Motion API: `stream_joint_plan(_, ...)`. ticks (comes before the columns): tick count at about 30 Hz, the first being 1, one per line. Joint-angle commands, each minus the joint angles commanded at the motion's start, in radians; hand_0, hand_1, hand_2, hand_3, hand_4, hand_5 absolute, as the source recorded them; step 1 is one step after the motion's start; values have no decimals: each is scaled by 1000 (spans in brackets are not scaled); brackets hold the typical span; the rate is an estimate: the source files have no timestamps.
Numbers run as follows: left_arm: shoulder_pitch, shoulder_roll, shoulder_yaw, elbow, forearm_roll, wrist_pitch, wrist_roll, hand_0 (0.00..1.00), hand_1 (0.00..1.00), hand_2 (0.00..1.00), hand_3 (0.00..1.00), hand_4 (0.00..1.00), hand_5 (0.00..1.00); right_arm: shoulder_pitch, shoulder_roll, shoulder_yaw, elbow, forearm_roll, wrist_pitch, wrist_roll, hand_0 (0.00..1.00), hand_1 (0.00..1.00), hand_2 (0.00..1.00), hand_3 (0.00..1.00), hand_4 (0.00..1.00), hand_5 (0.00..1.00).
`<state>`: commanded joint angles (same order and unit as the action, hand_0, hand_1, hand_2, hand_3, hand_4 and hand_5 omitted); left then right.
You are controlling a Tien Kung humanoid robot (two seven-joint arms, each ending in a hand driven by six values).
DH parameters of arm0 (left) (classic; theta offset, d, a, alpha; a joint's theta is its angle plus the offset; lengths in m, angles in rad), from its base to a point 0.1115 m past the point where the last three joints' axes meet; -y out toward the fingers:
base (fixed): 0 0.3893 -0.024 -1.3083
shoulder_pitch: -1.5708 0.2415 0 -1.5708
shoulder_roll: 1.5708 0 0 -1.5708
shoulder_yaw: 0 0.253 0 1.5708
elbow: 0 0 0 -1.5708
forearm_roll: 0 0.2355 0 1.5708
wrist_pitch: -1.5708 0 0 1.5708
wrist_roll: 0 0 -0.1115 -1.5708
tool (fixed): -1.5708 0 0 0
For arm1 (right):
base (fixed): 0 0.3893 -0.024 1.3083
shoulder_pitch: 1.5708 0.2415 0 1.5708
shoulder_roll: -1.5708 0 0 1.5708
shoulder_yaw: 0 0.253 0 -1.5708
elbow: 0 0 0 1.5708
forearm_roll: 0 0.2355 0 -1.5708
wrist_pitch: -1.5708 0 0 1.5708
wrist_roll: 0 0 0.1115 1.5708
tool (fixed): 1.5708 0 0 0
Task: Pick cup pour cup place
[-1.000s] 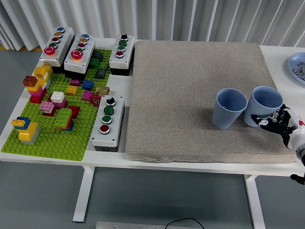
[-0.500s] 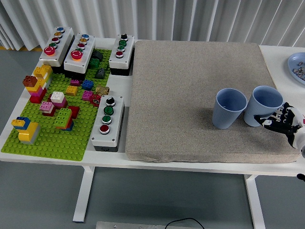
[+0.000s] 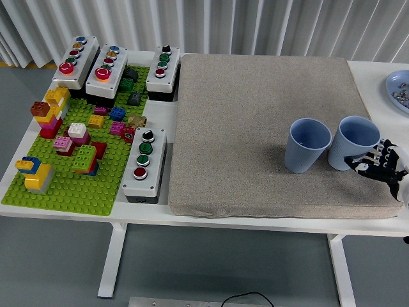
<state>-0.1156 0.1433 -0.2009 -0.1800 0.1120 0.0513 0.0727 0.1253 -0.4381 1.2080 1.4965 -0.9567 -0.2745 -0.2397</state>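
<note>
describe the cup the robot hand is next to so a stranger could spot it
On the beige fabric mat, near its right front corner, stand two light blue plastic cups. It is the right-hand blue cup, the one beside the robot's right hand.

**Surfaces and materials on the table**

The large beige-grey rectangular mat (image 3: 262,128) looks like coarse woven cloth, rough and matt. Both pale blue tapered cups (image 3: 308,145) (image 3: 353,142) look like smooth plastic with a soft, low sheen. The green studded baseplate (image 3: 61,185) and the coloured building bricks (image 3: 80,157) on it appear to be hard, slightly glossy plastic. The white button boxes (image 3: 144,164) have smooth matt casings with shiny coloured caps. The white table (image 3: 377,77) top is smooth.
</note>
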Motion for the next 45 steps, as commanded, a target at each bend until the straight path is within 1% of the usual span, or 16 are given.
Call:
stream_joint_plan(6, 2, 0, -8, 0, 7, 0, 2, 699, 732, 747, 632, 491, 932, -19, -15, 16, 19, 4, 0, -2, 906, 837, 907, 929, 852, 233)
stream_joint_plan(10, 1, 1, -21, 0, 20, -1, 3, 699, 732, 747, 632, 491, 932, -40, -33, 28, 36, 10, 5, -5, 906, 837, 907, 929, 852, 233)
stream_joint_plan(17, 4, 2, -20, 0, 20, -1, 3, 699, 732, 747, 631, 491, 932, -70, -56, 72, 57, 13, 3, -5, 907, 838, 907, 930, 853, 232)
stream_joint_plan(19, 6, 3, -18, 0, 18, -1, 3, 700, 729, 747, 630, 491, 930, -77, -65, 85, 64, 14, 2, -6, 907, 838, 907, 930, 853, 231)
stream_joint_plan(24, 8, 7, -18, 0, 17, -2, 3, 700, 730, 747, 630, 491, 929, -103, -100, 126, 97, 22, 4, -8, 907, 839, 908, 930, 853, 232)
stream_joint_plan(26, 8, 8, -18, 0, 16, -2, 3, 700, 730, 747, 630, 491, 929, -101, -104, 135, 99, 21, 3, -7, 907, 839, 908, 930, 853, 232)
stream_joint_plan(30, 7, 11, 2, 0, -2, -3, 0, 700, 730, 746, 627, 491, 929, -65, -108, 159, 79, 21, -3, -5, 907, 838, 904, 929, 854, 236)
stream_joint_plan(34, 9, 16, 21, 0, -24, -2, -4, 700, 730, 746, 627, 491, 929, -12, -116, 191, 57, 21, -8, -1, 907, 838, 904, 929, 854, 236)
stream_joint_plan(35, 9, 18, 28, 0, -32, -1, -6, 700, 730, 746, 627, 491, 929, 20, -116, 204, 43, 19, -14, 1, 907, 838, 904, 929, 854, 236)
stream_joint_plan(36, 9, 18, 27, 0, -32, -1, -6, 700, 730, 746, 630, 491, 929, 35, -116, 208, 38, 19, -17, 2, 906, 837, 889, 924, 854, 242)
stream_joint_plan(37, 9, 18, 27, 0, -32, -1, -6, 700, 730, 746, 630, 491, 929, 40, -116, 210, 36, 18, -18, 3, 906, 837, 889, 924, 854, 242)
stream_joint_plan(39, 6, 21, 50, 0, -52, -1, -10, 700, 730, 746, 630, 491, 929, 98, -106, 230, 7, 23, -29, 11, 906, 837, 889, 924, 854, 242)
stream_joint_plan(41, 4, 22, 43, 0, -45, -1, -9, 700, 730, 746, 630, 491, 929, 165, -74, 255, -33, 67, -75, 48, 906, 837, 889, 924, 854, 242)
stream_joint_plan(42, 3, 21, 42, 0, -43, -1, -8, 700, 729, 744, 629, 491, 929, 199, -56, 270, -51, 91, -98, 67, 876, 797, 805, 862, 848, 253)
stream_joint_plan(45, 2, 20, 50, 0, -53, -1, -10, 700, 729, 744, 629, 491, 929, 267, -11, 301, -82, 128, -133, 99, 876, 797, 805, 862, 848, 253)
